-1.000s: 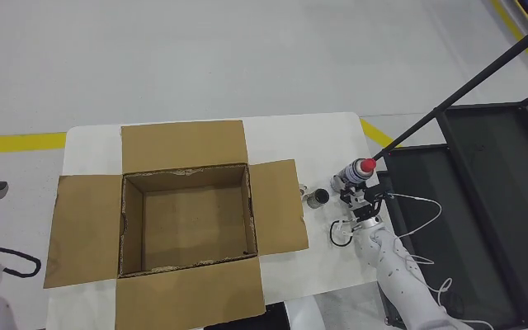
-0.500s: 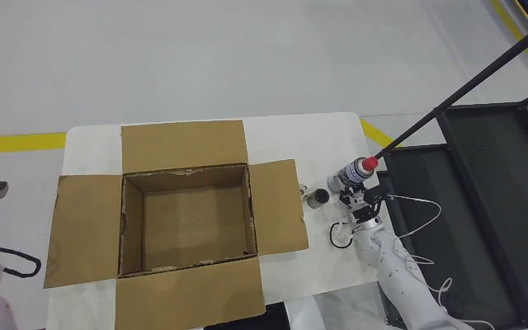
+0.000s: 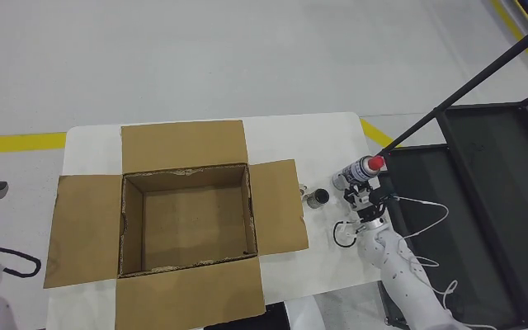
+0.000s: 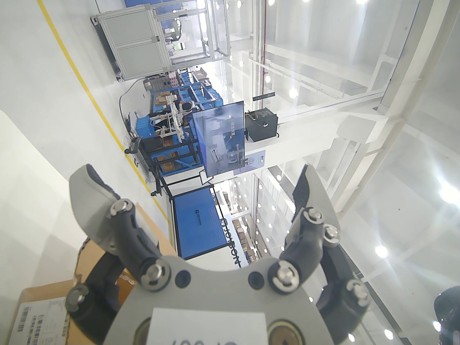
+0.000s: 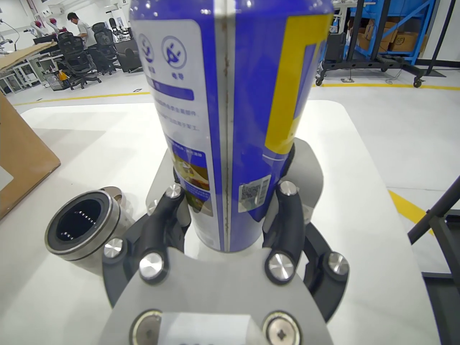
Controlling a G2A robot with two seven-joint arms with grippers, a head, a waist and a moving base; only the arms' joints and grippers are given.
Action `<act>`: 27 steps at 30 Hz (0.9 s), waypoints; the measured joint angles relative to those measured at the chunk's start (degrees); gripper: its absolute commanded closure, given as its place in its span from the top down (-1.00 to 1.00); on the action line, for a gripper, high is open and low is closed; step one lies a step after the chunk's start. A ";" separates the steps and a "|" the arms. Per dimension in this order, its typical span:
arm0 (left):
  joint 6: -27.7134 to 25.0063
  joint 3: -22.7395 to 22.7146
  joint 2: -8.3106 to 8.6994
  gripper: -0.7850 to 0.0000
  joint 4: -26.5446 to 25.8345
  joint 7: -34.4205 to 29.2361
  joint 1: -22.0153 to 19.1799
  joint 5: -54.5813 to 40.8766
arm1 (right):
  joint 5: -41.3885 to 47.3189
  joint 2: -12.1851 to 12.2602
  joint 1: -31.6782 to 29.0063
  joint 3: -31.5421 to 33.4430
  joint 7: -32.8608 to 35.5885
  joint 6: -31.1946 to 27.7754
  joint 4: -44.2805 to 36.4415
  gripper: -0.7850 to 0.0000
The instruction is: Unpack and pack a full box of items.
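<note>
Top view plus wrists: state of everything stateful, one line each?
Cardboard box: open, four flaps spread, empty.
Spray can: capped, gripped low on its body.
Metal bearing: loose on the table, ungripped.
Right gripper: shut on spray can.
Left gripper: open, empty.

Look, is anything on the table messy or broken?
A little. The cardboard box has a ragged, torn-looking inner rim on its far side. The metal ring stands on its end beside the spray can, so it is unlikely to roll. The right gripper holds the can; nothing looks spilled.
</note>
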 measured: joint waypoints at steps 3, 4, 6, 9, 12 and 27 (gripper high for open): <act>0.00 0.00 0.00 1.00 0.00 0.00 0.00 0.00 | -0.01 0.33 -0.95 0.89 0.12 -0.12 -2.36 -1.00; 0.00 0.00 0.00 1.00 0.00 0.00 0.00 0.00 | -0.05 0.44 -1.30 1.17 0.20 -0.20 -3.24 -1.00; 0.00 0.00 0.00 1.00 0.00 0.00 0.00 0.00 | -0.38 0.69 -2.27 1.82 0.38 -0.31 -5.69 -1.00; 0.00 0.00 0.00 1.00 0.00 0.00 0.00 0.00 | -1.07 1.08 -4.15 2.81 0.89 -0.42 -10.21 -1.00; 0.00 0.00 0.00 1.00 0.00 0.00 0.00 0.00 | -1.21 1.43 -6.55 3.95 1.72 -0.62 -15.86 -1.00; 0.00 0.00 0.00 1.00 0.00 0.00 0.00 0.00 | -4.73 2.52 -20.60 7.74 14.42 1.03 -49.89 -1.00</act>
